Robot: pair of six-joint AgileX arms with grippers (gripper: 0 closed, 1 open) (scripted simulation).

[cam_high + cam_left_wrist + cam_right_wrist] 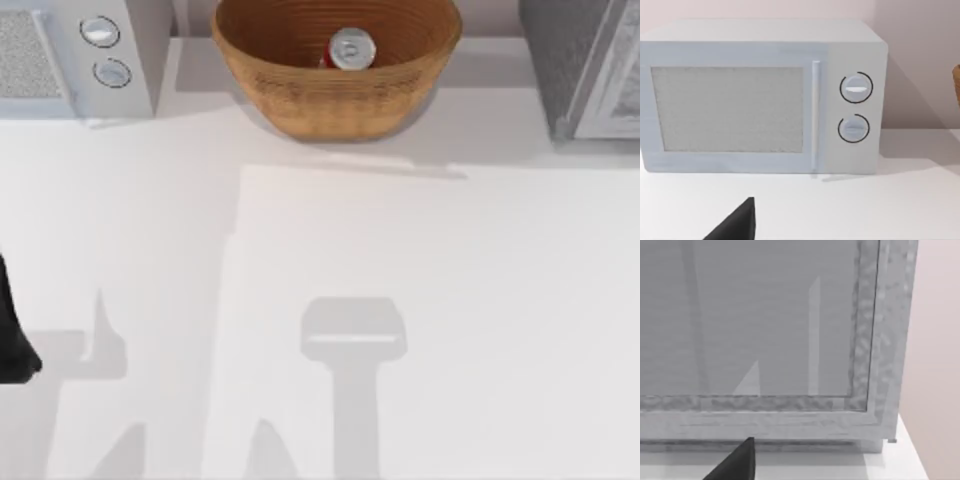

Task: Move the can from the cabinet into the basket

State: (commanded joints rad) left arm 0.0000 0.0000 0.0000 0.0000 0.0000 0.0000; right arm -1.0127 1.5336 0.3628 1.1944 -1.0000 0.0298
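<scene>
Top view shows the can (351,48) already lying inside the basket (300,100) at the back of the surface (450,320), the cabinet (560,60) to its right. The can looks light, stiff and smooth, likely slippery, so its red side wall is the best place to grip. Whether the left gripper (735,225) or the right gripper (735,462) is open, I cannot tell; neither touches anything

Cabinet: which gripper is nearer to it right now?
Right. The right gripper sits close in front of the cabinet door. The left gripper faces the microwave, and the left arm is at the table left edge, far from the cabinet.
</scene>
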